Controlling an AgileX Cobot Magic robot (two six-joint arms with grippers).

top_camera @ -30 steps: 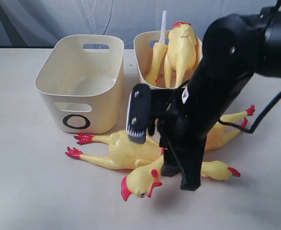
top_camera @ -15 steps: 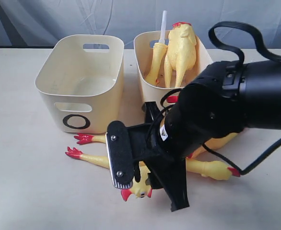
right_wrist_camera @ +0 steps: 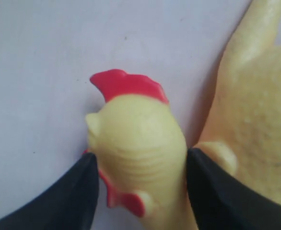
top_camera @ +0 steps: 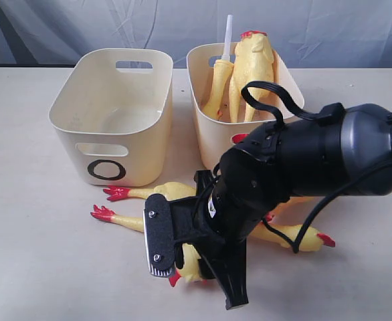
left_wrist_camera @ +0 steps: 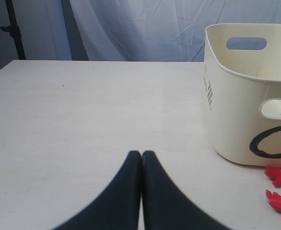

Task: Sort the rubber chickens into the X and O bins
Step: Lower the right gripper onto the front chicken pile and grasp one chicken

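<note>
Lower now, the right gripper [right_wrist_camera: 140, 160] straddles the chicken [right_wrist_camera: 135, 134] on the table [right_wrist_camera: 35, 57], head between wide-open fingers [right_wrist_camera: 73, 191], at or near touching, not clamped. Close gently behind the comb [right_wrist_camera: 128, 84], keeping it centred, then lift clear of the neighbour [right_wrist_camera: 260, 134]. Left gripper [left_wrist_camera: 141, 158] is closed tight, empty.

- O bin [top_camera: 109, 114]: cream tub, upright on the table.
- Second bin [top_camera: 206, 137]: just beside it, holding two yellow chickens [top_camera: 253, 67] upright.
- Third chicken [top_camera: 139, 224]: flat before the bins, red feet leftward.
- Fourth chicken [top_camera: 293, 235]: alongside, mostly hidden.
</note>
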